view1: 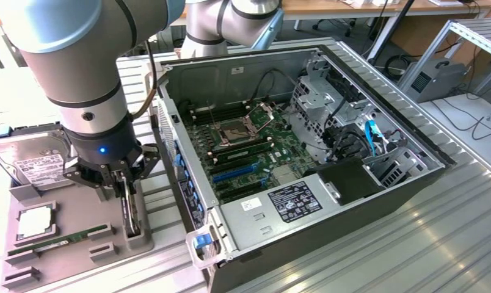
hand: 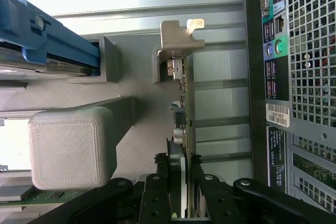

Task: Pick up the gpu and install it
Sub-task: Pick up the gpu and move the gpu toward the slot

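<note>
The gpu (view1: 132,210) stands on its long edge in a slot of the grey holder tray (view1: 79,259), just beside the open computer case (view1: 311,152). My gripper (view1: 120,180) reaches straight down over it, one finger on each face of the card. In the wrist view the gpu (hand: 185,103) runs away from the gripper (hand: 181,184), with its silver bracket (hand: 178,35) at the far end. Both black fingers (hand: 157,187) press against the card's faces, so the gripper is shut on it. The card still sits in its slot.
The tray also holds a hard drive (view1: 33,160), a processor (view1: 35,221) and a green memory stick (view1: 60,241). The case lies open with its motherboard (view1: 245,152) exposed. Its rear panel (hand: 294,77) runs close alongside the card. A grey tray block (hand: 71,148) sits nearby.
</note>
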Motion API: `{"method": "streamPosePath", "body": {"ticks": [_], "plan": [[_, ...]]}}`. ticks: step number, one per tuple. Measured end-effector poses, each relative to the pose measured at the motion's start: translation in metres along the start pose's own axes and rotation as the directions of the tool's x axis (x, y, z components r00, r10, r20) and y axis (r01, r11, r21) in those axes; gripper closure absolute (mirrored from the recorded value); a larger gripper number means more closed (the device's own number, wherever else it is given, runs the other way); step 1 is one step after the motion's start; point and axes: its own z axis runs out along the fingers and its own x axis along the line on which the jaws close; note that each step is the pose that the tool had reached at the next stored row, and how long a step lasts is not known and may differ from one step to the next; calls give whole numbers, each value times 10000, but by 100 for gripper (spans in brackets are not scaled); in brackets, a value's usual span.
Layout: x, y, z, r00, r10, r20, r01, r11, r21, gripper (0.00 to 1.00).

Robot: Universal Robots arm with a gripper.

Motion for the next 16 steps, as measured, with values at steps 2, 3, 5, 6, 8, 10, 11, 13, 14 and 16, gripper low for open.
{"method": "streamPosePath", "body": {"ticks": [2,3,5,6,8,10,11,13,14,16], "plan": [[0,0,0,10000,0,2,0,10000,-2,73],[-1,0,-2,10000,0,4,0,10000,-4,73],[0,0,-10,10000,0,0,0,10000,0,73],[-1,0,-13,10000,0,1,0,10000,-2,73],[-1,0,-23,10000,0,0,0,10000,0,73],[-1,0,-43,10000,0,0,0,10000,0,73],[-1,0,-51,10000,0,0,0,10000,0,73],[-2,0,-65,10000,0,0,0,10000,1,73],[-2,0,-72,10000,0,0,0,10000,0,73],[-2,0,-85,10000,0,0,0,10000,0,73]]}}
